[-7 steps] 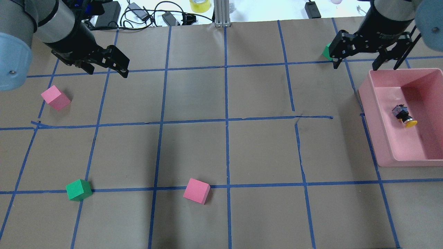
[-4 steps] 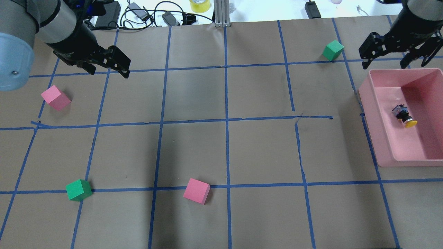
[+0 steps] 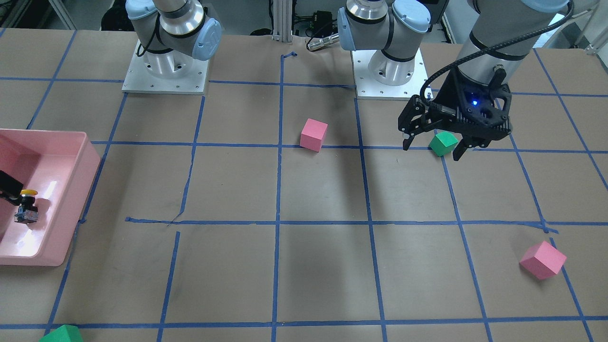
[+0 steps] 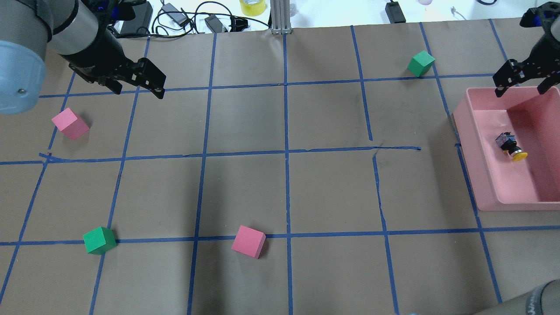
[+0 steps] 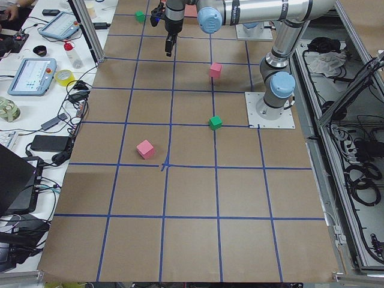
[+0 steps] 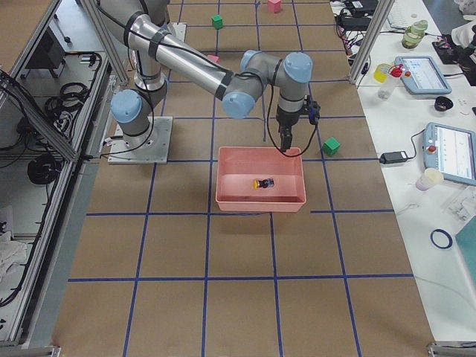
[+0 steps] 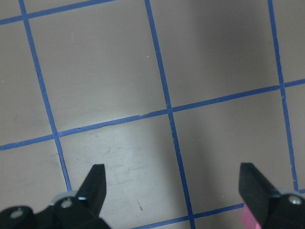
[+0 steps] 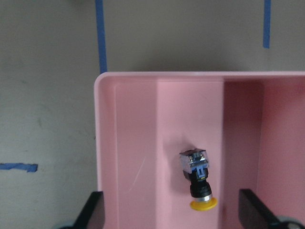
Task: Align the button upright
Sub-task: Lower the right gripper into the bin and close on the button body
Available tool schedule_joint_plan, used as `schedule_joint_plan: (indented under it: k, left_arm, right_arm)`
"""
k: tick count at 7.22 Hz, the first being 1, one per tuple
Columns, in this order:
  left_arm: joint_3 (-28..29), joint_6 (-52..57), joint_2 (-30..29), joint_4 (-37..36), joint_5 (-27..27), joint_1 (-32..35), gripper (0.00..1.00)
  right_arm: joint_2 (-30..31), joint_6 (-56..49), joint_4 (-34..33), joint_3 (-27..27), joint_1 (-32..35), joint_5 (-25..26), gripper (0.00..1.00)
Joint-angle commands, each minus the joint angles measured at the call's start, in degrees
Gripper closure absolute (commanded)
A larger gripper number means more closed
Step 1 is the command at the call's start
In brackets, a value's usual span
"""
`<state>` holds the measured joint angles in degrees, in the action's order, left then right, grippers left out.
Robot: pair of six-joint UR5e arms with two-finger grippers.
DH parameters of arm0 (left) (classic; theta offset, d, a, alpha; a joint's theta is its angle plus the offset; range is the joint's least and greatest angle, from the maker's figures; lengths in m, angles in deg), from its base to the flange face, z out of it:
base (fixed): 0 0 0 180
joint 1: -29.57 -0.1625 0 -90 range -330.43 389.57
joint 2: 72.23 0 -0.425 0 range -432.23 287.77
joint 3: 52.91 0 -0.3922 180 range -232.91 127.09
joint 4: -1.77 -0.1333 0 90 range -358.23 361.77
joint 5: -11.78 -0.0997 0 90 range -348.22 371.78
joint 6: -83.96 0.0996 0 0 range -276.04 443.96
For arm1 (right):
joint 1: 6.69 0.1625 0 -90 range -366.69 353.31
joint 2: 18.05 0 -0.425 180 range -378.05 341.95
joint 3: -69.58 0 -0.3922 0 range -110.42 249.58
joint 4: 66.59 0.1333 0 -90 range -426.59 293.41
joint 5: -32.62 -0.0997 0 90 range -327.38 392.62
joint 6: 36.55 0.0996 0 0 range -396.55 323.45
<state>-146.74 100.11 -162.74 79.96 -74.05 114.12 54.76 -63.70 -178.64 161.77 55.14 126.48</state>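
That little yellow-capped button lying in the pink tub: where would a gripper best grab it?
By the black body, between the yellow cap and the greyish base, coming straight down from above. The button lies on its side on the floor of the pink tub, clear of the walls, so the open right gripper could likely straddle that round body.

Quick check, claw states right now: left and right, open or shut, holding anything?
Left claw: open, holding nothing.
Right claw: open, holding nothing; the button lies on its side in the pink bin.
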Motion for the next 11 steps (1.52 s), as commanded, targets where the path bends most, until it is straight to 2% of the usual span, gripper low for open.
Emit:
schedule_joint_plan:
  k: [1, 4, 11]
  left_arm:
    - [-0.5, 0.0, -0.4, -0.2, 0.0, 0.0, 0.0]
    - [-0.5, 0.0, -0.5, -0.3, 0.0, 0.2, 0.0]
    - [-1.4, 1.5, -0.5, -1.3, -0.3, 0.4, 0.0]
  right_arm:
    - [-3.1, -3.2, -8.6, 3.9, -2.1, -0.5, 0.0]
    - [-3.8, -7.3, -12.8, 10.7, -4.9, -0.5, 0.0]
    - [-5.4, -9.4, -15.3, 12.0, -4.9, -1.0, 0.0]
